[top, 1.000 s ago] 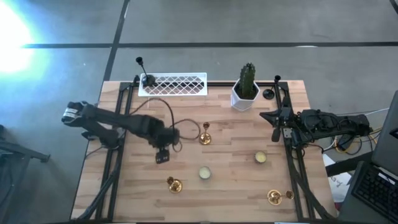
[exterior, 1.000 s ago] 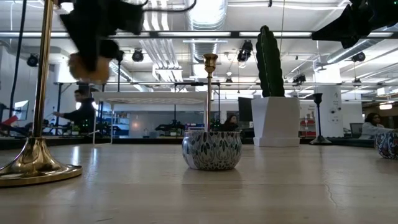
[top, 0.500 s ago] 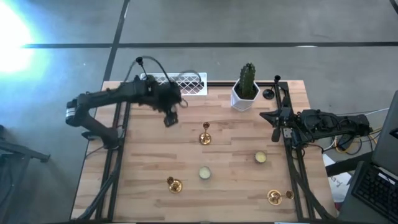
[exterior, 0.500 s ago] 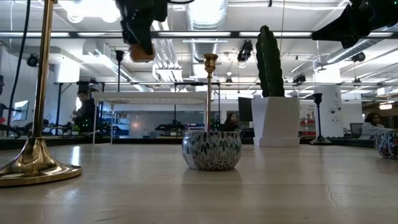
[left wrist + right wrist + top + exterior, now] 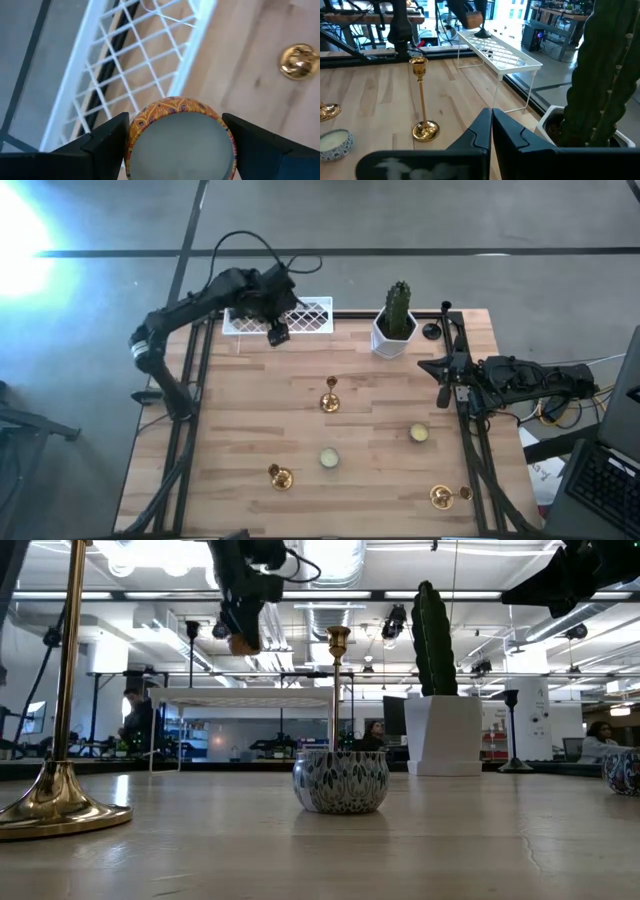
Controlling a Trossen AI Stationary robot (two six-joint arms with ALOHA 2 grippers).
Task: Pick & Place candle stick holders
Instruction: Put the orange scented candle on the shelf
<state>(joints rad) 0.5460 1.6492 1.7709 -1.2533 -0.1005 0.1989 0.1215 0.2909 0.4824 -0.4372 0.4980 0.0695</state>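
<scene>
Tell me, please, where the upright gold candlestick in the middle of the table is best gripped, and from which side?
Probably the slim stem of the gold candlestick, mid-height, with the pincer coming in level from the side. It stands upright on a small round base, so its thin vertical stem suits a sideways pinch. The table around it is open; the left pincer is busy holding a cup.
</scene>
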